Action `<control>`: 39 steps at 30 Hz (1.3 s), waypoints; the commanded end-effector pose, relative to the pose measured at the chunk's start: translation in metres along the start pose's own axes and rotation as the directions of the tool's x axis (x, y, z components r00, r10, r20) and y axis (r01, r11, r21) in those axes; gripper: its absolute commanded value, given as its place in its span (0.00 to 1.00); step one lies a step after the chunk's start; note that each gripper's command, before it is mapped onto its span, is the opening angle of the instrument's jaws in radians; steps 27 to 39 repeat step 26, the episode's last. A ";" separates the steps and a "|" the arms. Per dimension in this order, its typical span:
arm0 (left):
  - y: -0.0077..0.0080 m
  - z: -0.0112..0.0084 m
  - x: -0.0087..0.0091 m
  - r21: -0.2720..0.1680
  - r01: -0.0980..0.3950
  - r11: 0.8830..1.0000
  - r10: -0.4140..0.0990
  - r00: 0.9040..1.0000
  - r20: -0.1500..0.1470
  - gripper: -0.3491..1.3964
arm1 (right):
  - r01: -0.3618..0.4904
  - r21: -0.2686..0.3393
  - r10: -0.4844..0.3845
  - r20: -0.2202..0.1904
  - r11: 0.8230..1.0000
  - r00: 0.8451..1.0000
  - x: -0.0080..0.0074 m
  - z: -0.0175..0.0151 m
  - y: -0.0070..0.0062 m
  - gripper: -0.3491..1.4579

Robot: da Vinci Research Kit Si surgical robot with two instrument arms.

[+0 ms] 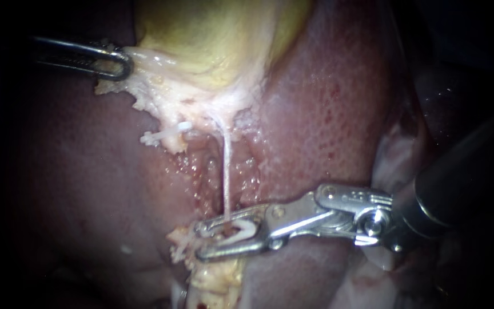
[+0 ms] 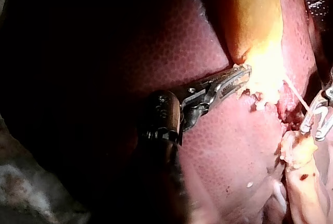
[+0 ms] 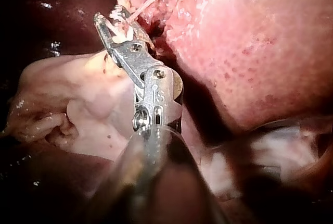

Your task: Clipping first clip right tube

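Right instrument point(image 1: 227, 232) has its jaws spread, with what looks like a pale clip point(image 1: 241, 229) seated between them. They straddle the lower end of the thin white tube point(image 1: 226, 171), which runs down the raw bed of the liver point(image 1: 327, 114) from the gallbladder point(image 1: 212, 40). My left instrument point(image 1: 122, 63) is pinched on the gallbladder's ragged edge, which seems to hold the tube taut. To clip well, I'd want both jaw tips showing past the tube, square across it and clear of the frayed tissue point(image 1: 181, 243) beside them. Then a slow, full squeeze without dragging the strand.
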 end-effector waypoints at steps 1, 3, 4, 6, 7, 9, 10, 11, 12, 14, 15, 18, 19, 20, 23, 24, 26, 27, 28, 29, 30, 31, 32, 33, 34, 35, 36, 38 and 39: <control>0.0000 0.0000 0.0000 0.000 0.000 1.000 0.000 1.000 0.000 0.00 | -0.008 0.000 0.008 0.000 1.000 1.000 -0.0001 -0.0001 0.0000 0.14; 0.0000 0.0000 0.0000 0.000 0.000 1.000 0.000 1.000 0.000 0.00 | -0.019 0.001 0.019 0.001 1.000 1.000 -0.0001 -0.0001 0.0000 0.09; 0.0000 0.0000 0.0000 0.000 0.000 1.000 0.000 1.000 0.000 0.00 | -0.025 0.001 0.025 0.001 1.000 1.000 -0.0001 -0.0002 0.0000 0.06; 0.0000 0.0000 0.0000 0.000 0.000 1.000 0.000 1.000 0.000 0.00 | -0.025 0.001 0.025 0.001 1.000 1.000 -0.0002 -0.0003 -0.0001 0.00; 0.0000 0.0000 0.0000 0.000 0.000 1.000 0.000 1.000 0.000 0.00 | -0.031 0.002 0.031 0.002 1.000 1.000 -0.0002 -0.0003 -0.0001 0.00; 0.0000 0.0000 0.0000 0.000 0.000 1.000 0.000 1.000 0.000 0.00 | -0.049 0.002 0.049 0.002 0.999 0.999 -0.0002 -0.0004 0.0000 0.00; 0.0000 0.0000 0.0000 0.000 0.000 1.000 0.000 1.000 0.000 0.00 | -0.054 0.002 0.054 0.002 0.999 0.999 -0.0002 -0.0004 0.0000 0.00; 0.0000 0.0000 0.0000 0.000 0.000 1.000 0.000 1.000 0.000 0.00 | -0.054 0.002 0.054 0.003 0.999 0.999 -0.0002 -0.0003 -0.0001 0.00; 0.0000 0.0000 0.0000 0.000 0.000 1.000 0.000 1.000 0.000 0.00 | -0.054 0.002 0.054 0.003 0.999 0.999 -0.0002 -0.0003 -0.0001 0.00; 0.0000 0.0000 0.0000 0.000 0.000 1.000 0.000 1.000 0.000 0.00 | -0.054 0.003 0.054 0.003 0.999 0.999 -0.0002 -0.0003 -0.0002 0.00; 0.0000 0.0000 0.0000 0.000 0.000 1.000 0.000 1.000 0.000 0.00 | -0.054 0.002 0.054 0.003 0.999 0.999 -0.0002 -0.0003 -0.0002 0.00; 0.0000 0.0001 0.0000 0.000 0.000 1.000 0.000 1.000 0.000 0.00 | -0.054 0.002 0.054 0.003 0.999 0.999 -0.0002 -0.0003 -0.0002 0.00; 0.0000 0.0001 0.0000 0.001 0.000 1.000 0.000 1.000 0.000 0.00 | -0.054 0.002 0.054 0.003 0.999 0.999 -0.0002 -0.0003 -0.0002 0.00; 0.0000 0.0001 0.0000 0.001 0.000 1.000 0.000 1.000 0.000 0.00 | -0.054 0.002 0.054 0.003 0.999 0.999 -0.0002 -0.0003 -0.0001 0.00; 0.0000 0.0001 0.0000 0.001 0.000 1.000 0.000 1.000 0.000 0.00 | -0.054 0.002 0.054 0.003 0.999 0.999 -0.0002 -0.0004 0.0000 0.00; 0.0000 0.0001 0.0000 0.000 0.000 1.000 0.000 1.000 0.000 0.00 | -0.054 0.002 0.054 0.003 0.999 0.999 -0.0002 -0.0004 0.0000 0.00; 0.0000 0.0001 0.0000 0.000 0.000 1.000 0.000 1.000 0.000 0.00 | -0.054 0.002 0.054 0.003 0.999 0.999 -0.0003 -0.0004 0.0001 0.00; 0.0000 0.0001 0.0000 0.000 0.000 1.000 0.000 1.000 0.000 0.00 | -0.054 0.002 0.054 0.003 0.999 0.999 -0.0003 -0.0004 0.0001 0.00; 0.0000 0.0001 0.0000 0.000 0.000 1.000 0.000 1.000 0.000 0.00 | -0.054 0.002 0.054 0.003 0.999 0.999 -0.0003 -0.0004 0.0001 0.00; 0.0000 0.0001 0.0000 0.000 0.000 1.000 0.000 1.000 0.000 0.00 | -0.054 0.002 0.054 0.003 0.999 0.999 -0.0003 -0.0004 0.0001 0.00; 0.0000 0.0001 0.0000 0.000 0.000 1.000 0.000 1.000 0.000 0.00 | -0.054 0.002 0.054 0.003 0.999 0.999 -0.0003 -0.0004 0.0001 0.00; 0.0000 0.0001 0.0000 0.000 0.000 1.000 0.000 1.000 0.000 0.00 | -0.054 0.002 0.054 0.003 0.999 0.999 -0.0003 -0.0004 0.0001 0.00; 0.0000 0.0001 0.0000 0.000 0.000 1.000 0.000 1.000 0.000 0.00 | -0.054 0.002 0.054 0.003 0.999 0.999 -0.0003 -0.0004 0.0001 0.00; 0.0000 0.0001 0.0000 0.000 0.000 1.000 0.000 1.000 0.000 0.00 | -0.054 0.002 0.054 0.003 0.999 0.999 -0.0003 -0.0004 0.0001 0.00; 0.0000 0.0001 0.0000 0.000 0.000 1.000 0.000 1.000 0.000 0.00 | -0.054 0.002 0.054 0.003 0.999 0.999 -0.0003 -0.0004 0.0001 0.00; 0.0000 0.0001 0.0000 0.000 0.000 1.000 0.000 1.000 0.000 0.00 | -0.054 0.002 0.054 0.003 0.999 0.999 -0.0003 -0.0004 0.0001 0.00; 0.0000 0.0001 0.0000 0.000 0.000 1.000 0.000 1.000 0.000 0.00 | -0.054 0.002 0.054 0.003 0.999 0.999 -0.0003 -0.0004 0.0001 0.00; 0.0000 0.0001 0.0000 0.000 0.000 1.000 0.000 1.000 0.000 0.00 | -0.054 0.002 0.054 0.003 0.999 0.999 -0.0003 -0.0004 0.0001 0.00; 0.0000 0.0001 0.0000 0.000 0.000 1.000 0.000 1.000 0.000 0.00 | -0.054 0.002 0.054 0.003 0.999 0.999 -0.0003 -0.0004 0.0001 0.00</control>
